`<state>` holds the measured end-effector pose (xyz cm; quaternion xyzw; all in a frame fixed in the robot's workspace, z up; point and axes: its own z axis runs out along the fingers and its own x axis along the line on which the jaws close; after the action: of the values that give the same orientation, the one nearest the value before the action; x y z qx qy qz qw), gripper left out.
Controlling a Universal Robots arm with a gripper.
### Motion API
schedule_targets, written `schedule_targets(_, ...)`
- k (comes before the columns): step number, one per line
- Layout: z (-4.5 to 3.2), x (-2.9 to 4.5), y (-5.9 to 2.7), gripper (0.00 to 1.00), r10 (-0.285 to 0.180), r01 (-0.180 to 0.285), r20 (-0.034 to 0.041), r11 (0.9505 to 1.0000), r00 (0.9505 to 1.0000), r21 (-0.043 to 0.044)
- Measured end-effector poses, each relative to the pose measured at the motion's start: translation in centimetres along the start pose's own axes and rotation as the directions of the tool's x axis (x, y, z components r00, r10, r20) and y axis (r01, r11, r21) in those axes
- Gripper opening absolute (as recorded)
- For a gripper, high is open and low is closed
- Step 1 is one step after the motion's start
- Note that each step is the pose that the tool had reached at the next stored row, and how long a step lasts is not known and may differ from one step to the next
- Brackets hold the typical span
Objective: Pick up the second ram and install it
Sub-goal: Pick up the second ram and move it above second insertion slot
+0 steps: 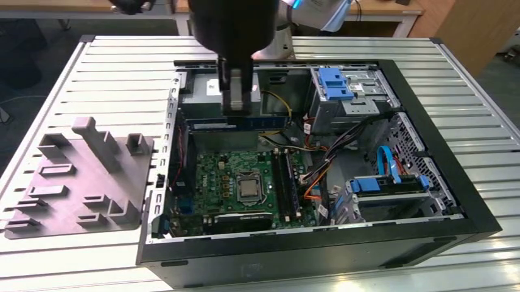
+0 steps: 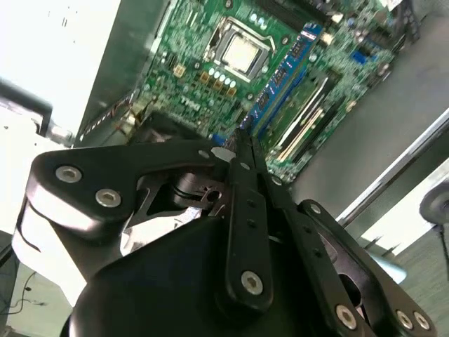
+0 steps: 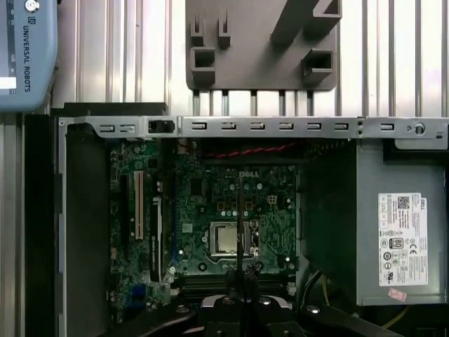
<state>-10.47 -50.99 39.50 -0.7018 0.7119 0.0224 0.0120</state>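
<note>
My gripper hangs over the open computer case, shut on the second ram. The ram is a thin bluish board with dark chips. It lies level across the exterior view, in front of the grey power-supply box. In the first wrist view the ram is edge-on, a thin dark line running out from the gripper above the processor socket. The second wrist view has the gripper pressed together over the motherboard. The black slot rails lie beside the socket, crosswise to the ram.
A grey plastic fixture sits on the slatted table at the exterior view's left. Drive bays with blue clips, a narrow blue cable and loose wires fill the case's right half. The power supply stands taller than the motherboard.
</note>
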Motion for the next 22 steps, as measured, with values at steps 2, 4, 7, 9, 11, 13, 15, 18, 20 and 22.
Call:
schedule_targets(2, 0.0, -0.01, -0.65, 0.11, 0.0, 0.0, 0.0, 1.0, 1.0, -0.0001)
schedule_targets(4, 0.04, -0.02, -1.23, 0.11, 0.0, 0.0, 0.0, 1.0, 1.0, 0.0)
schedule_targets(7, 0.17, -0.04, -2.01, 0.11, 0.0, 0.0, 0.0, 1.0, 1.0, -0.0001)
schedule_targets(9, 0.38, -0.05, -2.34, 0.11, 0.0, 0.0, 0.0002, 1.0, 1.0, -0.0001)
schedule_targets(11, 0.71, -0.05, -2.55, 0.11, 0.0, 0.0, 0.0, 1.0, 1.0, -0.0003)
schedule_targets(13, 0.99, -0.05, -2.66, 0.11, 0.0, 0.0, 0.0, 1.0, 1.0, -0.0002)
schedule_targets(15, 1.01, -0.05, -2.66, 0.11, 0.0, 0.0, 0.0002, 1.0, 1.0, -0.0003)
schedule_targets(18, 1.02, -0.05, -2.67, 0.11, 0.0, 0.0, 0.0009, 1.0, 1.0, -0.0003)
schedule_targets(20, 1.08, -0.04, -2.67, 0.11, 0.0, 0.0, 0.0012, 1.0, 1.0, -0.0003)
schedule_targets(22, 1.35, -0.03, -2.68, 0.11, 0.0, 0.0, 0.0012, 1.0, 1.0, -0.001)
